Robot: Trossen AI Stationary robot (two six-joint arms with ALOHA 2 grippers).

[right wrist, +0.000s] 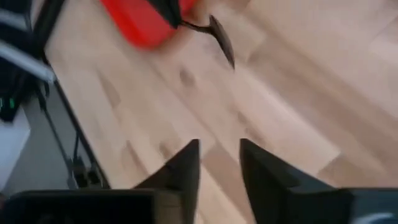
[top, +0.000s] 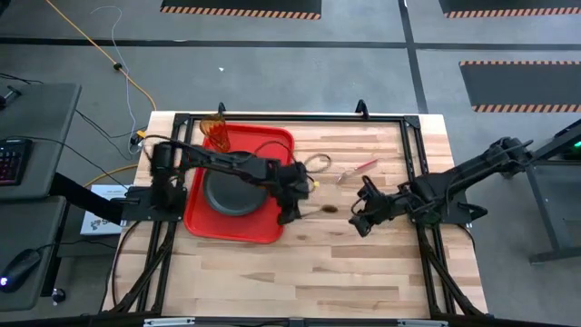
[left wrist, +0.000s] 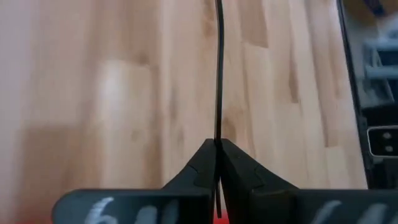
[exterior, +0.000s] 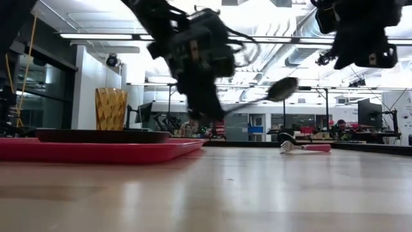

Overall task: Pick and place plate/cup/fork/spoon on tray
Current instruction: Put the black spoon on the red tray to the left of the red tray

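The red tray (top: 272, 145) lies left of the table's middle. The dark plate (top: 227, 193) rests flat in it, and the amber cup (top: 218, 132) stands upright at its far left corner. My left gripper (top: 292, 211) is just off the tray's near right corner, shut on the dark spoon (exterior: 283, 88). The spoon's bowl (top: 329, 209) points toward the table's right. The reddish fork (top: 359, 168) lies flat on the table right of the tray. My right gripper (top: 359, 220) is open and empty, right of the spoon's bowl and above the table. My left gripper pinches the spoon's thin handle (left wrist: 218, 140) between its two shut fingers, near the handle's free end. The fingers come from above in the low view. The spoon is lifted clear of the table and sticks out toward the table's right, its bowl (exterior: 283, 88) a little higher than the held end.
A black frame rail (top: 413, 163) runs around the table's working area. Bare wood (top: 300, 268) lies between the tray and the near edge. The right wrist view shows the spoon (right wrist: 221, 34) and a corner of the tray (right wrist: 140, 22) beyond the open fingers.
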